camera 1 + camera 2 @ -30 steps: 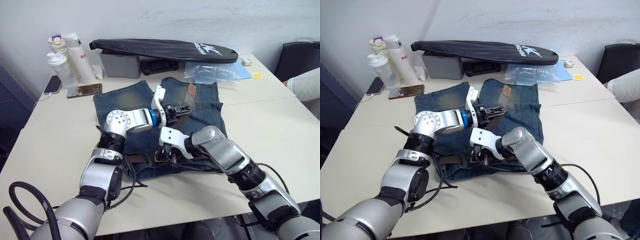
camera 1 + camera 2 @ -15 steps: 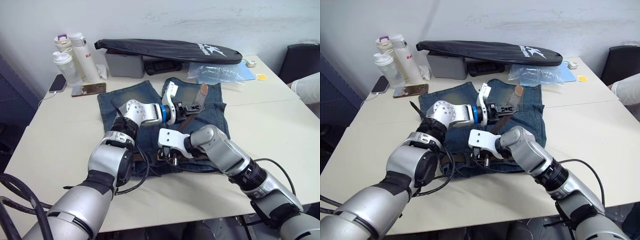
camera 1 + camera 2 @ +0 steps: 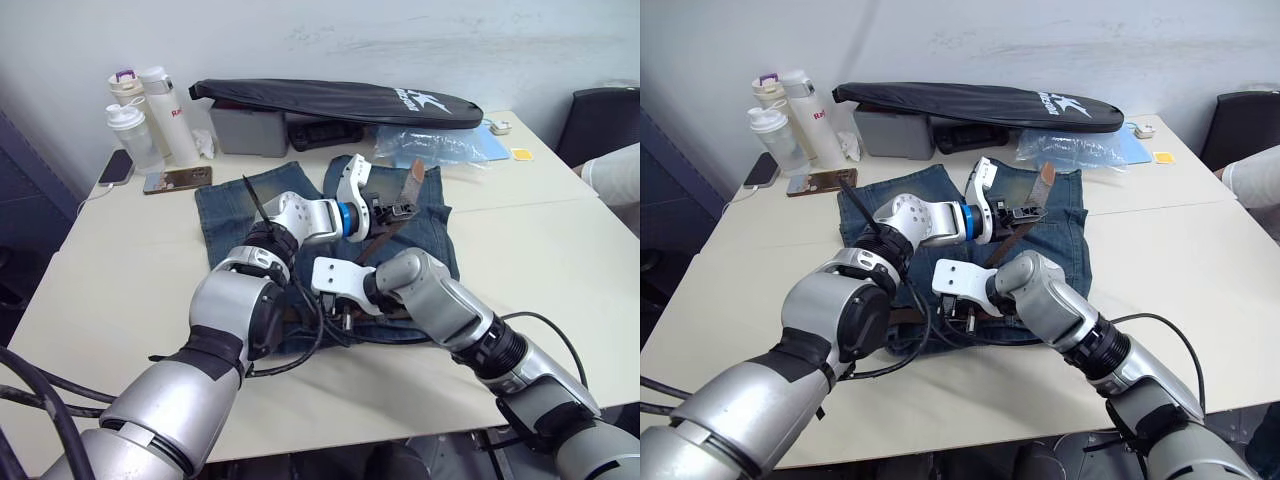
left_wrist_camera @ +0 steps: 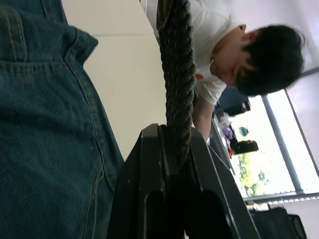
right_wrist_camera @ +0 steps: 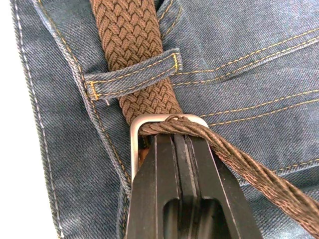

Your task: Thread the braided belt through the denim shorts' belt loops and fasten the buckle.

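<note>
Cream table [image 3: 560, 250], left gripper [image 4: 174, 149] clenched on braided belt [image 5: 130, 35], right gripper [image 5: 182, 149] seemingly closed.

A pale cream table [image 3: 560, 250] carries everything; a seam crosses its top from side to side. The denim shorts [image 3: 235, 205] lie flat near the middle, waistband toward the near edge, legs toward the far edge. At the far left corner stand three bottles [image 3: 150, 115], close together. Just beside them lie two phones [image 3: 178, 179], one dark at the left edge. Along the far edge sit a grey box [image 3: 245, 132] and a long black bag [image 3: 330, 98]. A clear plastic bag [image 3: 425, 148] lies near the far right corner, over a blue sheet [image 3: 492, 147].
</note>
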Robot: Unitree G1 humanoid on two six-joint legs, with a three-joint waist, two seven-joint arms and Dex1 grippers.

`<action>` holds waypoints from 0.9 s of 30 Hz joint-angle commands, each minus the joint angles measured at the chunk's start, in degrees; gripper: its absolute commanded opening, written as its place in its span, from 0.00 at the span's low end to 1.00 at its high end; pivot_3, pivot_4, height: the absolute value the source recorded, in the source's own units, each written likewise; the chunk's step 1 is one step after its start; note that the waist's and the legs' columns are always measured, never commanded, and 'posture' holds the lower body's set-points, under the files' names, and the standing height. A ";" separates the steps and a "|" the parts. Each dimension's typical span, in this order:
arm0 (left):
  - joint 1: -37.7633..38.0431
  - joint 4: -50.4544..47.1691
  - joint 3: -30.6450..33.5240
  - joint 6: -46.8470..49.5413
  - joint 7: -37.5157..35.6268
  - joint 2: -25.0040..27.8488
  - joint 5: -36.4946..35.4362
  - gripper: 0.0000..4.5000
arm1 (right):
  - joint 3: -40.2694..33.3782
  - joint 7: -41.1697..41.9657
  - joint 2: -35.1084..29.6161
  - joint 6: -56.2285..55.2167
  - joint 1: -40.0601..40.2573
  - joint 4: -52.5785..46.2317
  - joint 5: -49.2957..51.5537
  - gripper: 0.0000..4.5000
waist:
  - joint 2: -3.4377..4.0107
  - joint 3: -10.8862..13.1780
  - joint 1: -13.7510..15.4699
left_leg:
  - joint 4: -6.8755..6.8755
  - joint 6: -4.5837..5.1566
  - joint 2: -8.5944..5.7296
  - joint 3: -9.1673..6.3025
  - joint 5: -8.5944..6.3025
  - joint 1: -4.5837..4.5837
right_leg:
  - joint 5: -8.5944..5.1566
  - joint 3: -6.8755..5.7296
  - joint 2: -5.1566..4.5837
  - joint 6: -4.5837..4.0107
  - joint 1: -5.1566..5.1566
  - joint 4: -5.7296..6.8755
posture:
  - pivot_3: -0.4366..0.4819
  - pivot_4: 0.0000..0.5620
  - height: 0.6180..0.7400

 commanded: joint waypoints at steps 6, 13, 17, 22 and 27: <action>-12.14 -4.85 8.81 -8.17 -2.78 -3.28 -3.89 0.00 | 10.09 1.37 2.80 -2.14 7.75 15.99 -1.75 0.01 | 0.03 0.01 0.01 | -0.08 0.07 0.00 -0.06 0.04 0.10 | 0.06 -0.06 -0.01 0.12 0.15 -0.16 | 0.48 0.27 0.03; -8.01 -6.88 7.99 -3.87 -2.08 3.81 -0.45 0.00 | 7.03 0.18 5.43 -9.72 8.72 23.58 -3.53 0.01 | 0.05 0.02 -1.01 | -0.48 -0.01 0.06 -0.16 0.00 0.81 | -0.01 0.04 0.02 0.26 0.82 -0.22 | 0.48 0.27 0.03; -4.99 -9.87 8.14 0.97 -2.02 8.42 -0.31 0.00 | 4.72 -0.16 6.93 -11.55 9.19 26.42 -3.37 0.01 | 0.04 0.02 -1.80 | -0.53 -0.10 0.10 -0.46 0.02 0.88 | -0.05 0.14 0.11 0.32 0.78 -0.05 | 0.48 0.27 0.03; -0.87 -15.58 7.63 7.39 -0.69 10.14 -0.65 0.00 | 2.32 0.04 8.35 -13.85 9.50 29.01 -3.08 0.01 | 0.04 0.02 -2.49 | -0.53 -0.41 0.09 -0.88 0.06 0.94 | -0.05 0.22 0.28 0.32 0.67 0.34 | 0.48 0.27 0.03; 5.94 -26.07 6.40 17.34 1.06 10.00 -0.84 0.00 | -3.54 3.76 6.29 -15.33 10.36 28.92 0.80 0.01 | 0.09 0.05 -2.98 | -0.54 -0.50 0.10 -0.97 0.03 0.94 | -0.07 0.24 0.30 0.30 0.63 0.41 | 0.48 0.27 0.03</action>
